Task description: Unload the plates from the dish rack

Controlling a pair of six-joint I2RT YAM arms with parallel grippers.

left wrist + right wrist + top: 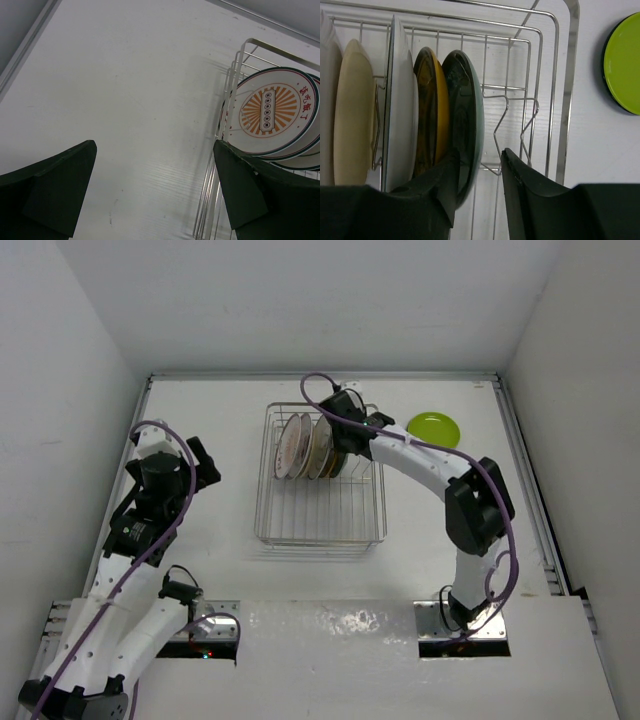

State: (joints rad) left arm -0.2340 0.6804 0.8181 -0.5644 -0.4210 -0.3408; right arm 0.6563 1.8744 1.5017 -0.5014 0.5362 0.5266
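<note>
Right pincer [480, 154]: straddles the rim of the dark teal plate [465, 110], with one finger [440, 185] slipped into the gap between that plate and the yellow-orange plate [434, 115] and the other finger [520, 190] on the plate's open side. Stands partly open, leaving a sliver of space between the outer finger and the rim. Seems to rest against the plate on the inner side, though that is hard to judge from the wrist view. Shows no firm clamp on anything.

Dark teal plate: stands on edge as the rightmost of the row, in the far part of the dish rack [568, 100].

Beside it, going left: stand the yellow-orange plate, then a white plate [400, 110], then a cream plate [352, 110], all upright and close together between the wire prongs. Ends on the left with a sunburst plate [272, 112], white with an orange-red pattern and a dark rim, facing the left wrist camera.

Dish rack: sits about mid-table [230, 420] in the top view, long side running away from the arms.

Green plate [434, 426]: lies flat on the table, near the rack's far right corner but not touching it.

Left pincer [154, 145]: hangs with jaws spread wide over the white tabletop, to the left of the rack. Holds nothing and touches nothing.
</note>
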